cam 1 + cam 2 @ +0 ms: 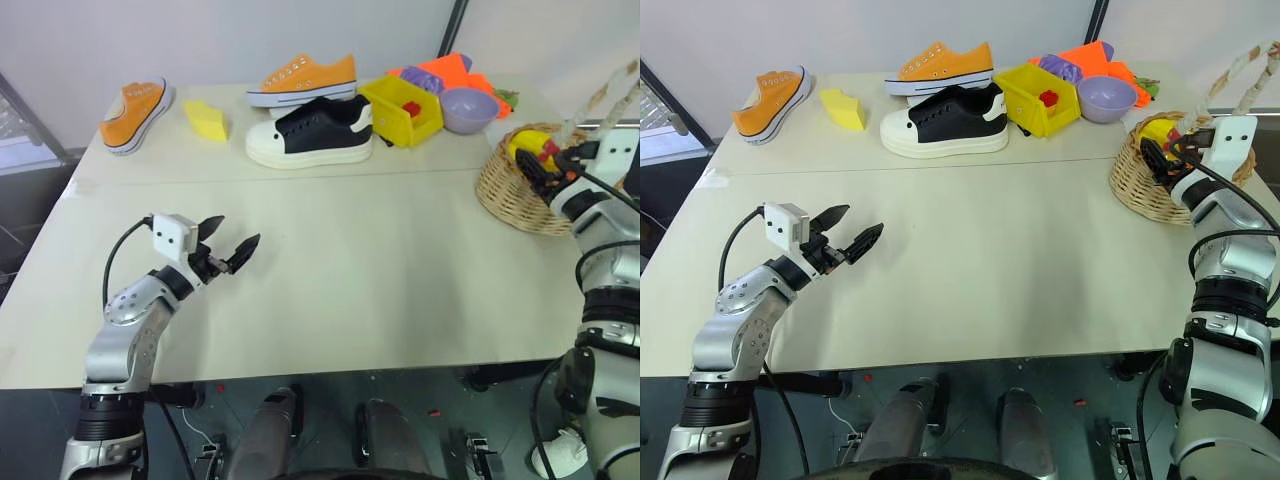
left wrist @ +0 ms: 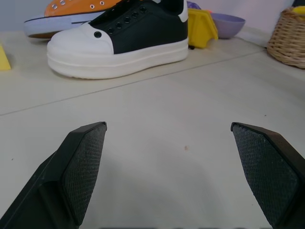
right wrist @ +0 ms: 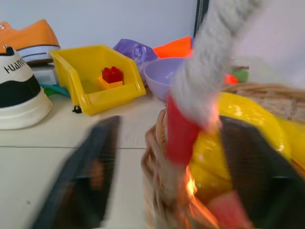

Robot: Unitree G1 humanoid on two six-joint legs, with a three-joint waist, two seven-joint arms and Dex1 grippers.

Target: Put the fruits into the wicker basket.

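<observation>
The wicker basket (image 1: 508,192) stands at the table's right edge, its cloth-wrapped handle (image 1: 612,88) arching above it. A lumpy yellow fruit (image 1: 525,143) lies inside, with a red piece (image 3: 180,136) beside it at the rim. My right gripper (image 1: 540,172) hovers over the near rim with its fingers (image 3: 88,176) partly open and still opening. The yellow fruit (image 3: 243,119) sits just beyond them. My left gripper (image 1: 235,235) is open and empty, low over the bare tabletop at the left, far from the basket.
Along the back stand an orange shoe (image 1: 135,112), a pale yellow wedge (image 1: 207,120), another orange shoe (image 1: 305,80), a black-and-white shoe (image 1: 312,135), a yellow bin (image 1: 402,108) holding a red brick, and a purple bowl (image 1: 468,108). Orange and purple items (image 1: 445,70) lie behind them.
</observation>
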